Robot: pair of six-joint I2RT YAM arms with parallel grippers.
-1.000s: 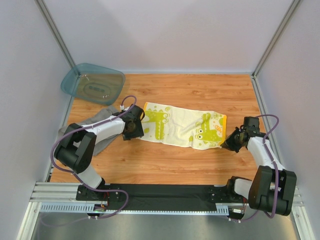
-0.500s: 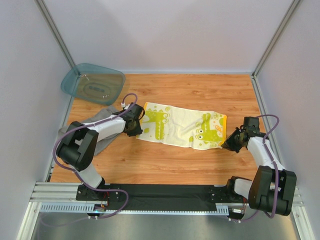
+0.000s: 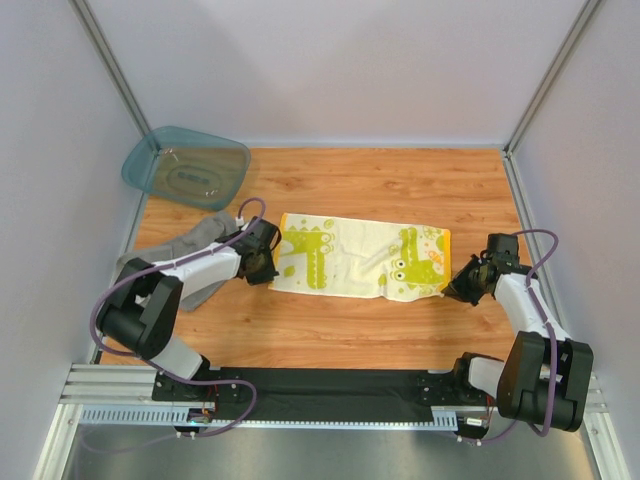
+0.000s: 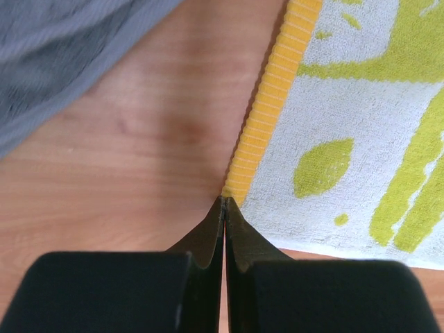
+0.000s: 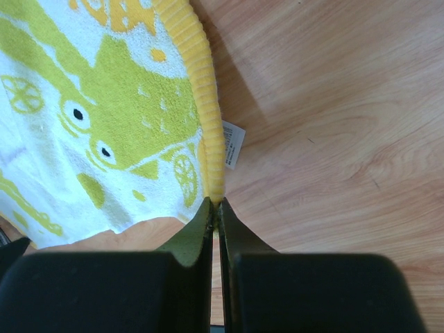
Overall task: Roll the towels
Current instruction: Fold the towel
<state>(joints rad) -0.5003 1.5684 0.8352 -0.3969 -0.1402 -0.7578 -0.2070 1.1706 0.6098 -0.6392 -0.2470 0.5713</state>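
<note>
The yellow-and-white patterned towel (image 3: 355, 258) lies spread flat mid-table. My left gripper (image 3: 268, 264) is at its near left corner. In the left wrist view the jaws (image 4: 225, 201) meet shut right on the tip of the yellow hem (image 4: 267, 118). My right gripper (image 3: 449, 290) is shut on the near right corner, with the yellow hem (image 5: 208, 149) pinched between the tips (image 5: 214, 202) and a white tag (image 5: 233, 144) beside it. The grey towel (image 3: 197, 243) lies crumpled at the left, partly under my left arm, and shows as a grey edge (image 4: 55, 55) in the left wrist view.
A translucent teal tub (image 3: 187, 167) leans in the back left corner. Pale walls with metal posts enclose the wooden table (image 3: 380, 180) on three sides. The black base rail (image 3: 330, 385) runs along the near edge.
My left gripper has shut at the patterned towel's near left corner and shifted slightly left. The towel's left edge has moved left with it and lies flatter. The right arm has held still.
</note>
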